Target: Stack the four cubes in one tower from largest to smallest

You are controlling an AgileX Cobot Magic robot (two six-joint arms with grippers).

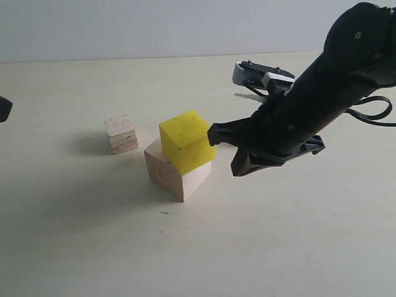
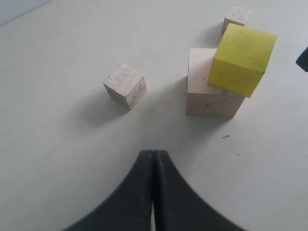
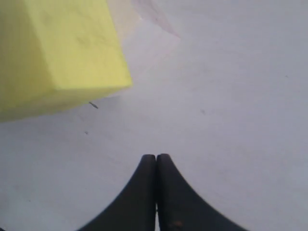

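The largest cube, pale wood [image 1: 175, 175] [image 2: 206, 94], stands on the table. The yellow cube [image 1: 184, 141] [image 2: 243, 57] [image 3: 53, 53] rests on it, turned askew and overhanging one side. The layered plywood cube [image 1: 121, 133] [image 2: 125, 85] stands alone to the left. The small tan cube [image 2: 236, 16] sits behind the stack and is hidden in the exterior view. My right gripper [image 1: 213, 134] [image 3: 156, 157] is shut and empty, its tip close beside the yellow cube; I cannot tell whether they touch. My left gripper [image 2: 154, 153] is shut and empty, well back from the cubes.
The pale tabletop [image 1: 278, 247] runs back to a grey wall [image 1: 154, 25]. The right arm [image 1: 322, 93] reaches in from the upper right above the table. A dark bit of the left arm [image 1: 4, 109] shows at the left edge.
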